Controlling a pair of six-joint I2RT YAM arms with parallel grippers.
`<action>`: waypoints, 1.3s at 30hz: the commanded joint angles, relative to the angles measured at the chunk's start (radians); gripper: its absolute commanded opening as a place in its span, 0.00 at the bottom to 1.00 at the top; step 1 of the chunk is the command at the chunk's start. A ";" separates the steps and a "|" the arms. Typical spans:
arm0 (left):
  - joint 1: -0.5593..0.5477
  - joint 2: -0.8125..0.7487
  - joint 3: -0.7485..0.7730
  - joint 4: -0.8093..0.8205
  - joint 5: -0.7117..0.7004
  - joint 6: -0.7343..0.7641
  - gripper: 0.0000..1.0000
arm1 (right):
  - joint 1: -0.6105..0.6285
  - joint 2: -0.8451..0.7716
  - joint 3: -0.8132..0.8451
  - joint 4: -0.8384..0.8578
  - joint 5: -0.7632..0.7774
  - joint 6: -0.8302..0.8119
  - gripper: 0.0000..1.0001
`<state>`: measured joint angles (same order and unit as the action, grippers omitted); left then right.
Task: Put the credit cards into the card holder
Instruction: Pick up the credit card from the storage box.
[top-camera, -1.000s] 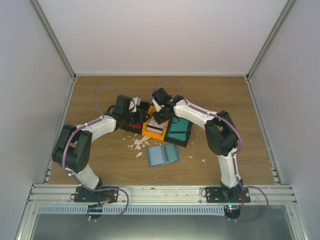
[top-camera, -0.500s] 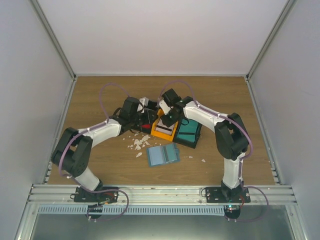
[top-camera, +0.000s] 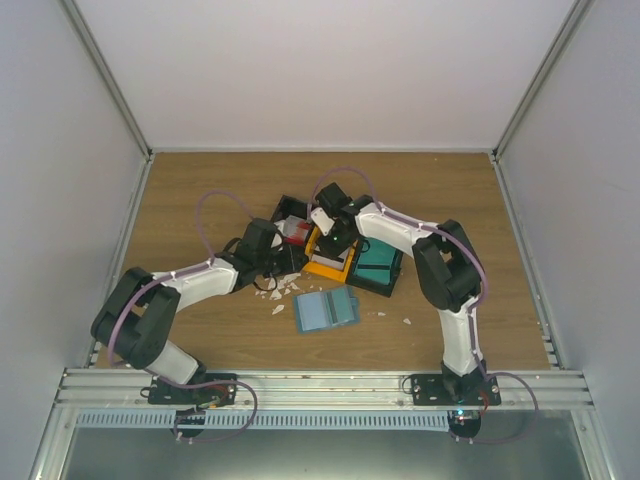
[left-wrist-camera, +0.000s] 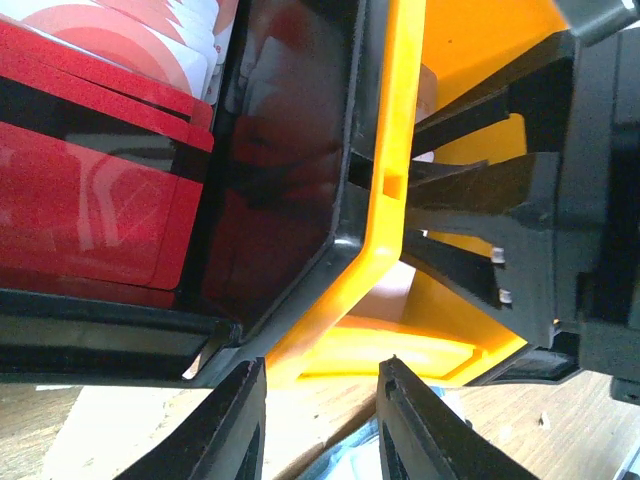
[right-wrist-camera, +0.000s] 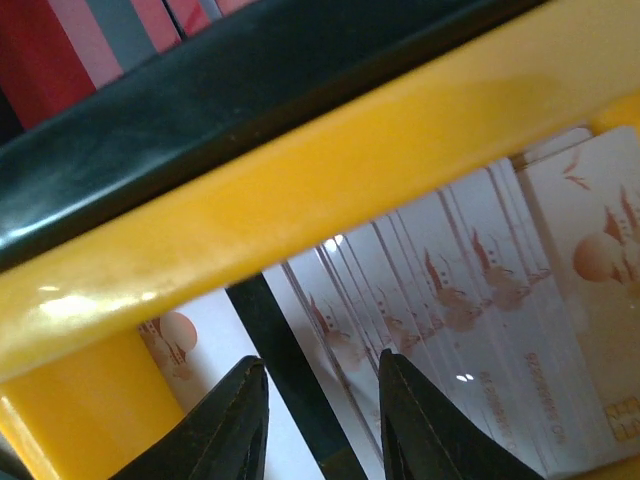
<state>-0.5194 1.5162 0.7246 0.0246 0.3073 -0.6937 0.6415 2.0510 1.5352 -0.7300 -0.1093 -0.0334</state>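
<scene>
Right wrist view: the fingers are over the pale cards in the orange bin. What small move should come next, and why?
Probably ease the right gripper down a little and close on one of the cards. Its jaws stand apart with nothing held, the cards stand packed in a row in the orange bin just ahead of it, and the card holder lies open.

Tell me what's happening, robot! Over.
Left gripper open, at corner of orange bin. Right gripper open, over credit cards inside that bin. Card holder lies open on table, untouched.

Soft even light; close wrist views sharp, some glare
</scene>
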 joint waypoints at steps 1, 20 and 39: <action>-0.012 0.022 0.002 0.054 -0.001 -0.004 0.34 | 0.009 0.033 0.029 -0.035 -0.008 -0.031 0.33; -0.023 0.072 0.008 0.052 -0.036 -0.010 0.24 | 0.034 0.058 0.024 -0.091 -0.140 -0.116 0.19; -0.024 0.088 0.025 0.055 -0.053 -0.027 0.23 | 0.049 -0.092 -0.070 -0.104 -0.243 -0.078 0.29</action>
<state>-0.5385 1.5875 0.7338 0.0422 0.2897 -0.7158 0.6827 1.9778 1.4914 -0.8009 -0.3119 -0.1223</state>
